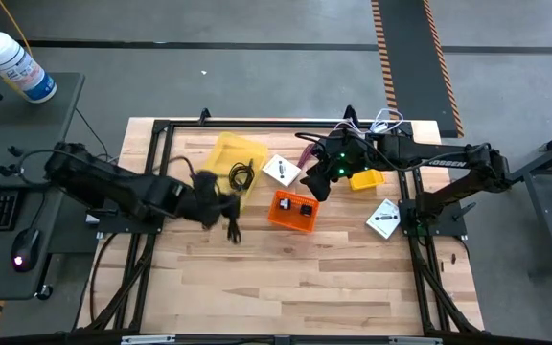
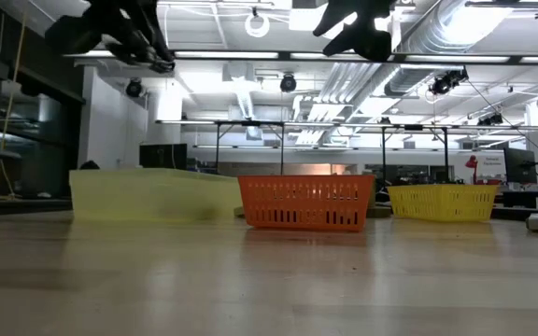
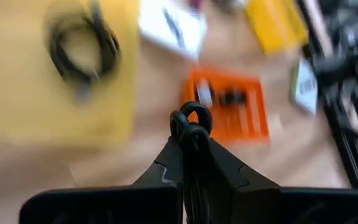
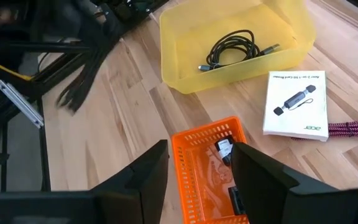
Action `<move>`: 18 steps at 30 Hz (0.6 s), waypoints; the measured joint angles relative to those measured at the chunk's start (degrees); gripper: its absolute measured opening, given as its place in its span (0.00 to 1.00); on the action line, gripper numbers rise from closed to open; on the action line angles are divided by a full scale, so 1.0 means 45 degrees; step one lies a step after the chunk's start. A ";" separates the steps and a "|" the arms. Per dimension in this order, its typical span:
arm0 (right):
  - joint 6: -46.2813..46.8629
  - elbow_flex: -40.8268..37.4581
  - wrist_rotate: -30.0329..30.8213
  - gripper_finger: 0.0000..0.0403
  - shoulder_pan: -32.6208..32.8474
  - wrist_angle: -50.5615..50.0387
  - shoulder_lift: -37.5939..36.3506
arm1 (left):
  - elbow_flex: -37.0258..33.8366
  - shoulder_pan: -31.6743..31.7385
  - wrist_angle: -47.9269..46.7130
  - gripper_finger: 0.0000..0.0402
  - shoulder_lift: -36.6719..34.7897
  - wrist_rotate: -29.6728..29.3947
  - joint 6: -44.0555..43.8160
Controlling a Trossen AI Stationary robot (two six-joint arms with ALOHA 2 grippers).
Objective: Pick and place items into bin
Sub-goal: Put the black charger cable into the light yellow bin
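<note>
My left gripper [image 1: 220,206] hovers over the table between the big yellow bin [image 1: 233,158] and the orange basket [image 1: 292,211], shut on a short black cable [image 1: 233,230]. Another coiled black cable [image 4: 232,50] lies on the yellow bin's floor. My right gripper [image 4: 197,163] is open and empty above the orange basket [image 4: 207,165], which holds small dark and white things [image 4: 224,149]. One white card [image 4: 294,102] lies flat on the table by the bin. Another white card [image 1: 383,218] lies near the right edge. My left gripper pinches the bundled black cable between its two shut fingers. A loop [image 3: 196,118] sticks out just past the fingertips. The rest of the cable [image 1: 233,232] hangs slack below the gripper, clear of the table.
A small yellow basket [image 1: 365,179] stands to the right of my right gripper. A maroon braided cord [image 4: 353,129] lies beside the white card. The black frame rails [image 1: 156,129] run around the tabletop. Bare wood [image 1: 286,278] lies toward the near edge.
</note>
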 joint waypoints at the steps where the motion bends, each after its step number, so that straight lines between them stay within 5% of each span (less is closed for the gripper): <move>1: 0.0000 0.0001 0.0017 0.40 0.0002 0.0021 0.0000 | 0.0000 0.0264 -0.0215 0.03 -0.0204 -0.0384 0.0296; 18: 0.0146 0.0001 0.0359 0.39 -0.0002 0.0042 0.0000 | 0.0000 0.5724 -0.0546 0.04 0.0070 -0.0611 0.8787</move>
